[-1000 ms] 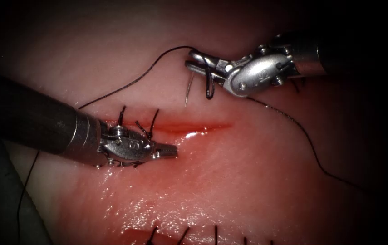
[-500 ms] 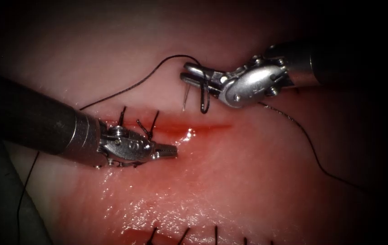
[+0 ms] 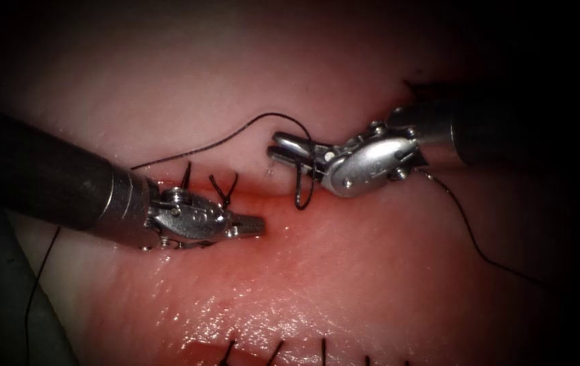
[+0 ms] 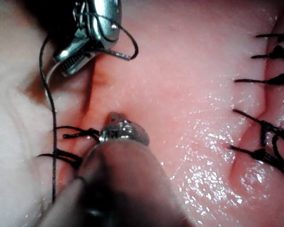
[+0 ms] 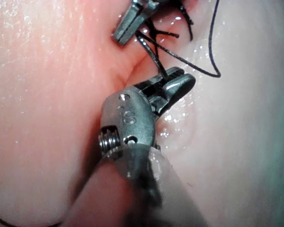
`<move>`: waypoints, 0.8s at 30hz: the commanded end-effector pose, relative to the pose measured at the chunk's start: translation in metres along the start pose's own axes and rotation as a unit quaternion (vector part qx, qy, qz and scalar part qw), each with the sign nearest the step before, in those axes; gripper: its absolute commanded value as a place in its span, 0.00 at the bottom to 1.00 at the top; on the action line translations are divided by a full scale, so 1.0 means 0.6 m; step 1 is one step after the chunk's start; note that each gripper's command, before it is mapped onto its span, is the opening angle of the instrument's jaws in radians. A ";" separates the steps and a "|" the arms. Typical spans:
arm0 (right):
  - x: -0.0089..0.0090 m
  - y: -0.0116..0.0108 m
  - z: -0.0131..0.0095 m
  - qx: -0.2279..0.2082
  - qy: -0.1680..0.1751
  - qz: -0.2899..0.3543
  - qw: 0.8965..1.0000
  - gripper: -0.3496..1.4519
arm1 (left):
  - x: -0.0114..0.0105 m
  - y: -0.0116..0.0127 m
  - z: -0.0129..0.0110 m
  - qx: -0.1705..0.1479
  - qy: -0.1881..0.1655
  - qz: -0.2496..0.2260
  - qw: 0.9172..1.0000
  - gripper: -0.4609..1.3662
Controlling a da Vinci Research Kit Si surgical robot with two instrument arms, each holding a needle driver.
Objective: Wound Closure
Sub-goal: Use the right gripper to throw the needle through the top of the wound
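Now the right end effector grips the curved needle near mid-curve, its tip touching the tissue just above the cut; the left end effector, closed and empty, rests below the cut, thread trailing leftward.

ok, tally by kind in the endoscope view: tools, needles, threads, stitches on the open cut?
Tools: 2. The left tool has its jaws shut on nothing; the right tool holds the needle.
Needles: 1. The needle has its tip at the tissue beside the cut; whether it is in is unclear.
Threads: 1, the thread.
Stitches: 2, the stitches at the cut's left end.
Total: 6
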 end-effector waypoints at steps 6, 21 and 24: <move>-0.0009 -0.0016 -0.0001 0.009 -0.007 0.018 1.000 0.00 | -0.0001 0.0001 0.0000 -0.004 0.000 0.000 1.000 0.06; -0.0033 -0.0048 -0.0003 0.029 -0.023 0.053 0.998 0.00 | -0.0001 0.0002 0.0001 -0.004 0.000 0.001 1.000 0.06; -0.0034 -0.0051 0.0000 0.035 -0.027 0.064 0.997 0.00 | -0.0001 0.0002 0.0001 -0.004 0.000 0.001 1.000 0.06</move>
